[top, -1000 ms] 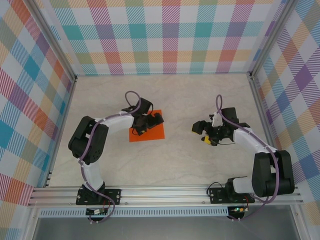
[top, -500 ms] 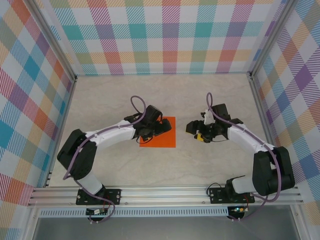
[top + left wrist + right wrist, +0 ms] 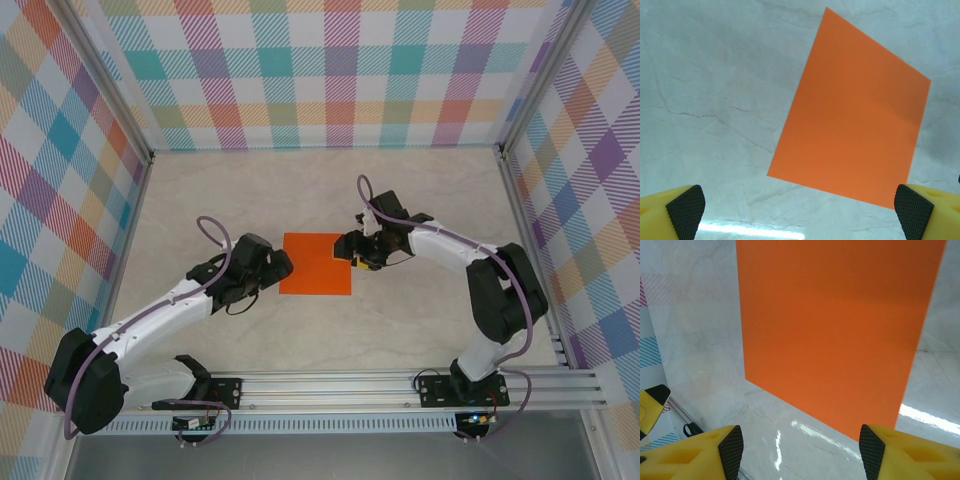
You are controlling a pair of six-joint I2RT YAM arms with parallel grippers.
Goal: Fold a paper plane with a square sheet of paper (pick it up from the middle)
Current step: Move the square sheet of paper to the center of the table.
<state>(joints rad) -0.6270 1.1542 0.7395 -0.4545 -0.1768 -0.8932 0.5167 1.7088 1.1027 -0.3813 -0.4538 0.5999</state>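
Observation:
The square sheet of paper [image 3: 315, 264] is bright orange and lies flat and uncreased on the pale marbled table [image 3: 420, 190]; no paper plane is in view. My left gripper [image 3: 282, 266] sits just off the sheet's left edge, open. In the left wrist view the sheet [image 3: 855, 110] lies ahead of my left gripper [image 3: 800, 215], with bare table between the black pads [image 3: 686, 209]. My right gripper [image 3: 348, 250] hovers at the sheet's right edge, open. In the right wrist view the sheet [image 3: 835, 325] starts just beyond my right gripper [image 3: 800, 452], whose fingertips [image 3: 869, 449] hold nothing.
Plaid walls [image 3: 320, 80] enclose the table on three sides. An aluminium rail [image 3: 330, 385] with both arm bases runs along the near edge. Bare tabletop lies behind and in front of the sheet.
The sheet slid a little right, then stayed. My left gripper pulled back off it to its left side. My right gripper travelled left to the sheet's right edge, its jaws narrowing somewhat.

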